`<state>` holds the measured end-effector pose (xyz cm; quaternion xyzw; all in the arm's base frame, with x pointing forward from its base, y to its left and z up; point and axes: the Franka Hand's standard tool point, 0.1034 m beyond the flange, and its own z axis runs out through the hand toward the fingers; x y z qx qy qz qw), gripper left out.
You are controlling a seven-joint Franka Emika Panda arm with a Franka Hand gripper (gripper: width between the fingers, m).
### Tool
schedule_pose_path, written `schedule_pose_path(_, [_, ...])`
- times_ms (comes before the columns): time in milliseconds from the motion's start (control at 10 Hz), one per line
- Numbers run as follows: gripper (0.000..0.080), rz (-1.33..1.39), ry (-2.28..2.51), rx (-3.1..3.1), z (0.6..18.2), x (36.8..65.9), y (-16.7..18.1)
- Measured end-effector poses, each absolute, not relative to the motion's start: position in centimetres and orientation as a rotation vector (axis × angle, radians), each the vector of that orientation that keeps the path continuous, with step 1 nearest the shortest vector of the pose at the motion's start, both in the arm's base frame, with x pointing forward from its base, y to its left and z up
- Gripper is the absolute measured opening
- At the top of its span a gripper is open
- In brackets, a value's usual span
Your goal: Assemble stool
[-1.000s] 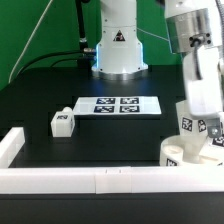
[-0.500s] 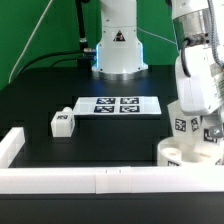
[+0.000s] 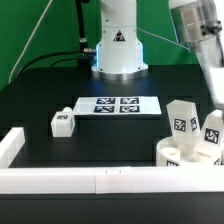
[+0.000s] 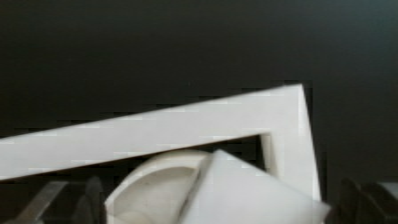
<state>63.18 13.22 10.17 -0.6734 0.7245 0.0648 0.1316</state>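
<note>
The round white seat (image 3: pixel 172 153) lies at the exterior view's right, against the front rail. Two tagged white legs stand upright on it, one (image 3: pixel 181 121) toward the middle and one (image 3: pixel 213 132) at the frame edge. A third leg (image 3: pixel 62 122) lies loose on the black table at the exterior view's left. My gripper (image 3: pixel 213 88) hangs above the right-hand leg, clear of it and blurred. In the wrist view my gripper (image 4: pixel 214 208) is open; its dark fingertips (image 4: pixel 50 198) sit far apart. Between them lie the seat (image 4: pixel 157 188) and a leg top (image 4: pixel 258 192).
A white rail (image 3: pixel 100 181) borders the table's front and turns up the left side (image 3: pixel 10 146); its corner (image 4: pixel 196 125) fills the wrist view. The marker board (image 3: pixel 118 104) lies mid-table. The arm's base (image 3: pixel 118 45) stands behind it.
The gripper has let go of the leg on the seat, opened wide and risen up and to the right. Both standing legs now show uncovered.
</note>
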Motion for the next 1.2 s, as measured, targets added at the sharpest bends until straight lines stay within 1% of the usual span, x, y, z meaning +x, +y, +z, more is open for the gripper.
schedule_pose_path(100, [0.0649,0.172,1.972,-2.08,10.76,63.19,13.37])
schedule_pose_path(500, [0.0649,0.115,1.639,-2.356,10.6,63.09,13.18])
schedule_pose_path(600, [0.0649,0.089,1.425,-2.535,11.09,63.12,13.06])
schedule_pose_path(700, [0.0649,0.029,1.132,-2.697,11.08,63.41,12.75])
schedule_pose_path(800, [0.0649,0.012,0.949,-2.781,10.84,63.34,12.8])
schedule_pose_path(900, [0.0649,-0.007,0.907,-2.806,10.97,63.24,13.42])
schedule_pose_path(1000, [0.0649,-0.072,0.876,-2.813,10.89,63.26,13.11])
schedule_pose_path(1200, [0.0649,-0.079,0.724,-2.863,10.78,63.17,12.85])
